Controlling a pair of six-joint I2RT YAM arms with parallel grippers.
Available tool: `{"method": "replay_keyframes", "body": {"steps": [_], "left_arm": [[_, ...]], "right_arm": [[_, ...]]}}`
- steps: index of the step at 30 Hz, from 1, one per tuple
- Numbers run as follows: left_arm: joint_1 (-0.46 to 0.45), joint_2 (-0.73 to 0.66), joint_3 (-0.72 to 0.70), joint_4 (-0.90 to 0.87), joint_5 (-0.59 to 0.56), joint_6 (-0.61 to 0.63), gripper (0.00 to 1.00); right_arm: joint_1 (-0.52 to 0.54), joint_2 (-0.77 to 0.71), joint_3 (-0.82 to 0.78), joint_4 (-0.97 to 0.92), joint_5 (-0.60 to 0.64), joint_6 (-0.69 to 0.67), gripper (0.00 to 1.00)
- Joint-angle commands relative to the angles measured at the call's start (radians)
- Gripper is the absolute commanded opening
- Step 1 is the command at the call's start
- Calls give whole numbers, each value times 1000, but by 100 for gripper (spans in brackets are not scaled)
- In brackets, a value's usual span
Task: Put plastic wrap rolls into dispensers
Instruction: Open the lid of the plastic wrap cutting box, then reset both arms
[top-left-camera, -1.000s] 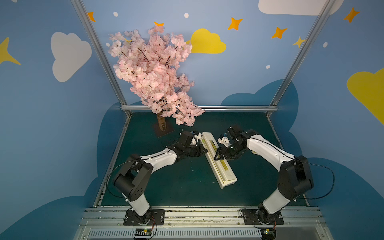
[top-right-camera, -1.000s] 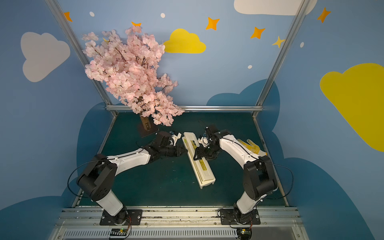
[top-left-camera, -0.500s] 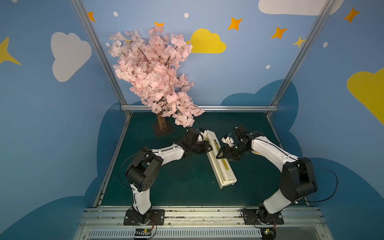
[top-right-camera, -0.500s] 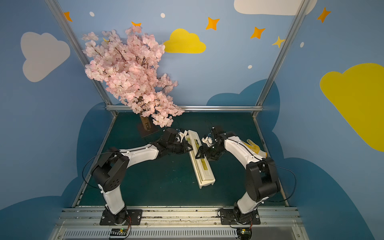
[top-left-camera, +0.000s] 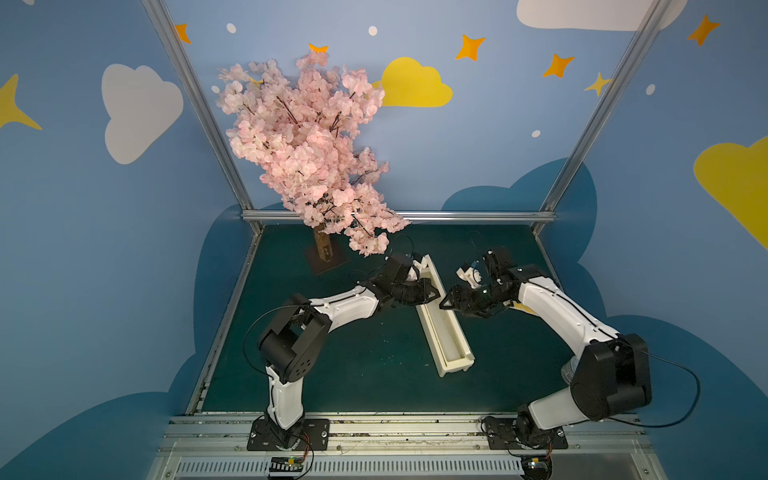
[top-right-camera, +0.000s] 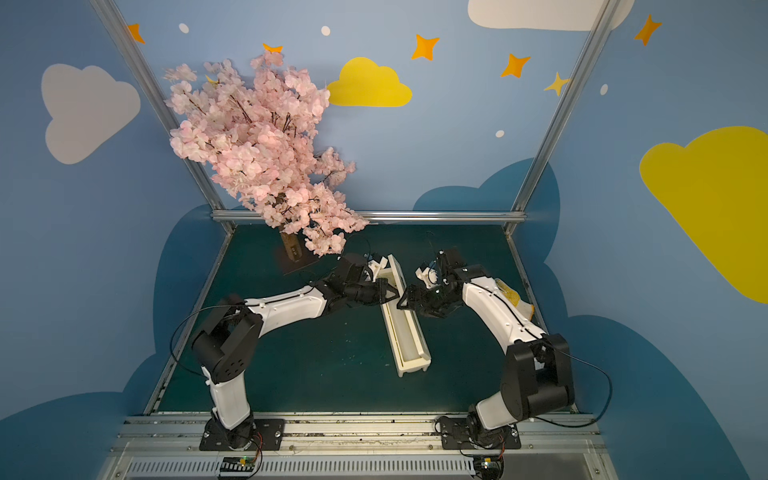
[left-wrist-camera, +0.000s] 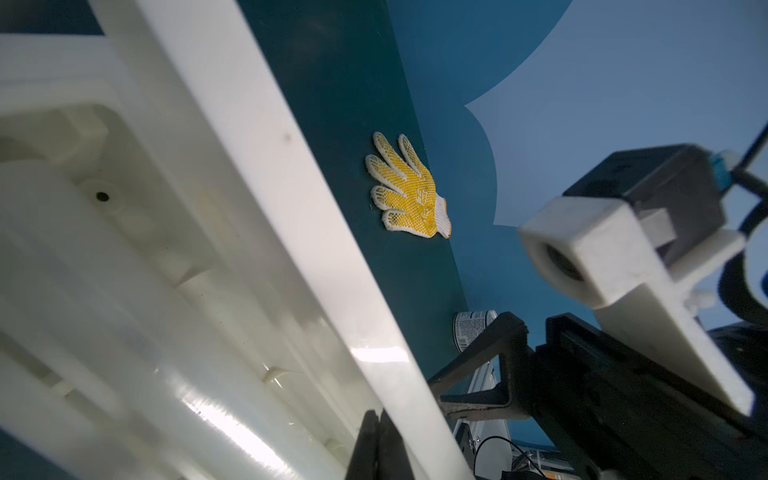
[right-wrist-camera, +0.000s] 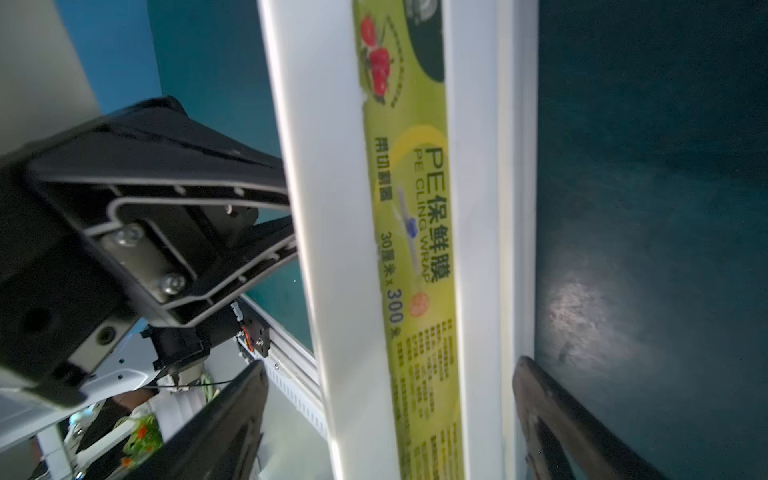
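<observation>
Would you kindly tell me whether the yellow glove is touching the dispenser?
Apart. The left wrist view shows a strip of bare mat between the glove and the dispenser.

The 2 white-and-black arms (top-left-camera: 345, 305) bend inward toward mid-frame. The black left gripper (top-left-camera: 435, 294) is closed. The black right gripper (top-left-camera: 447, 300) gapes wide.

A pink blossom tree (top-left-camera: 307, 153) stands at the far left corner of the dark green desk (top-left-camera: 374, 365). Behind it rise blue walls (top-left-camera: 498, 166) painted with white and yellow clouds and orange stars. Aluminium posts (top-left-camera: 199, 116) flank the tree, and a rail (top-left-camera: 457, 216) runs along the desk's back edge at its foot.
</observation>
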Motion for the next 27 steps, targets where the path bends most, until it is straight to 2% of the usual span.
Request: {"method": "replay_keyframes", "body": {"steps": [1, 7, 9, 11, 12, 14, 15, 17, 21, 24, 27], "left_arm": [[-13, 29, 47, -26, -6, 5, 2], [-34, 59, 118, -118, -43, 47, 4], [-35, 42, 121, -164, -69, 76, 17], [-39, 11, 124, -224, -117, 126, 5], [-43, -1, 137, -260, -138, 159, 12], [-49, -4, 201, -363, -178, 220, 46], [-51, -5, 228, -413, -192, 243, 58], [-50, -27, 234, -459, -223, 265, 69], [-27, -152, 156, -507, -336, 333, 100], [19, -288, 51, -491, -392, 391, 100], [118, -414, -64, -464, -416, 444, 100]], "right_arm": [[-18, -97, 6, -47, 143, 37, 92], [-38, -193, 2, -92, 326, 32, 94], [-39, -225, -11, -76, 377, 31, 95], [-44, -258, -27, -44, 431, 43, 96], [-49, -270, -40, -20, 471, 56, 97], [-60, -309, -64, 27, 499, 62, 97], [-65, -329, -81, 58, 510, 71, 98], [-67, -373, -130, 147, 553, 86, 98], [-68, -479, -262, 366, 640, 15, 98], [-72, -530, -357, 512, 692, -52, 98], [-88, -519, -425, 637, 727, -134, 98]]}}
